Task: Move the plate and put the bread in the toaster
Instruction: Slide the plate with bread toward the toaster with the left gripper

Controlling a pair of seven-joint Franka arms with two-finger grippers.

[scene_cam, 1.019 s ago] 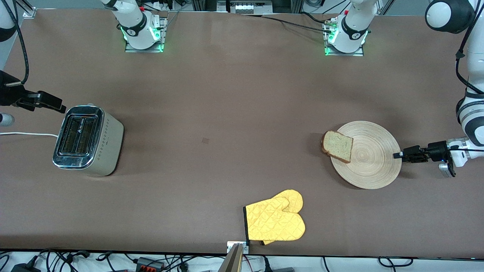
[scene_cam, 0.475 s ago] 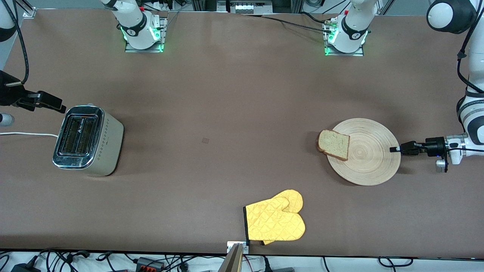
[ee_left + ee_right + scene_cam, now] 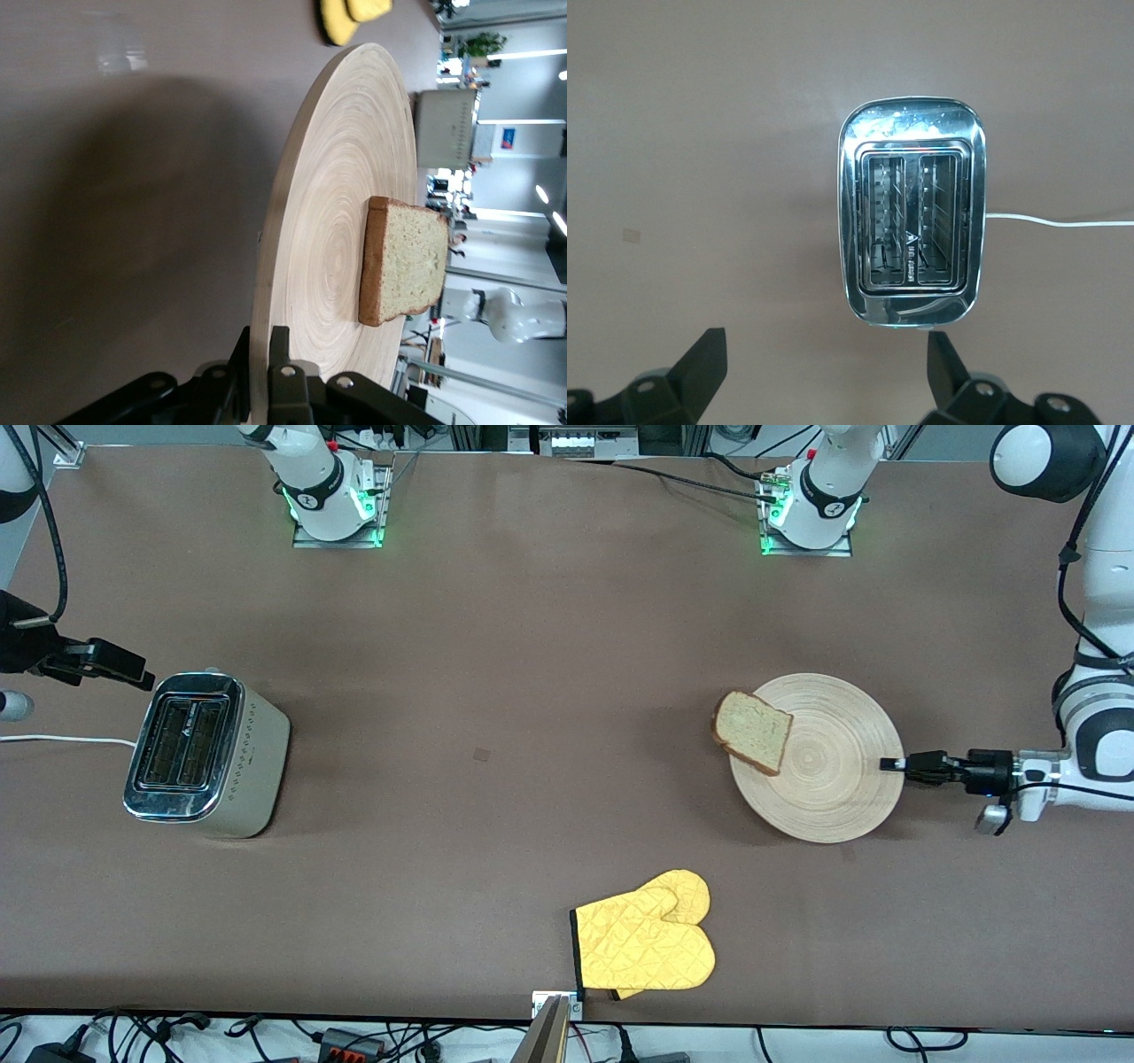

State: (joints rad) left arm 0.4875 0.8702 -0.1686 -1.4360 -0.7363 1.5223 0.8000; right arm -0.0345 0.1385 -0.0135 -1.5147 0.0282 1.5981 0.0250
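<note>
1 plate (image 3: 828,779) – rim clamped in left pincer (image 3: 889,763), bread (image 3: 752,731) aboard

Bread (image 3: 751,732) lies on plate (image 3: 833,779), well apart from toaster (image 3: 205,755).

The plate (image 3: 337,221) rim runs off the left wrist view's edge at the left end effector (image 3: 266,390). The bread (image 3: 751,732) hides the plate beneath it, and the toaster's white cord (image 3: 53,739) is cut off at the frame edge.

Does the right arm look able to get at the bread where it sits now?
Probably not yet: the right gripper, open, waits by the toaster, while the bread rides the plate at the left arm's end.
</note>
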